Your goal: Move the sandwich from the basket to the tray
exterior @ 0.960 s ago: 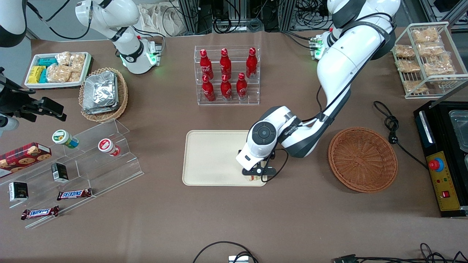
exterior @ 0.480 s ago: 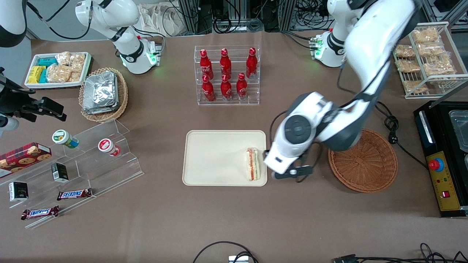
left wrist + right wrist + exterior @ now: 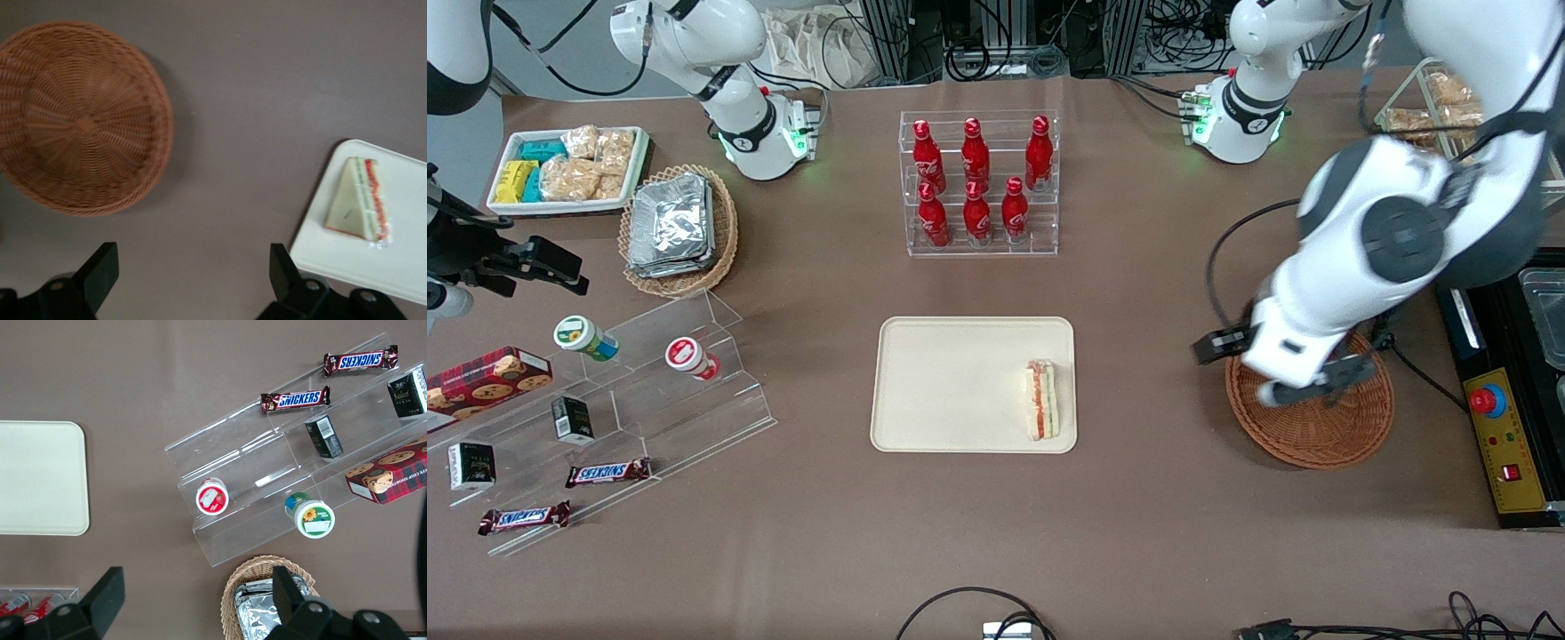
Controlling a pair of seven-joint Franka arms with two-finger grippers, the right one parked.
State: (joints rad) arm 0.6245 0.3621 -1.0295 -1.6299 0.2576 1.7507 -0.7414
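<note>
Sandwich point(image 3: 1042, 401) lies on the tray point(image 3: 943, 382) at mid-table, by its edge toward the working arm; gripper point(image 3: 190, 283) (fingers spread, holding nothing) hangs above the basket point(image 3: 1325, 436) near that table end.

The working arm hides part of the basket point(image 3: 1316, 436), along with its own gripper point(image 3: 1303, 391). The wrist view cuts off the tray point(image 3: 400, 267) and both fingers point(image 3: 100, 267).
</note>
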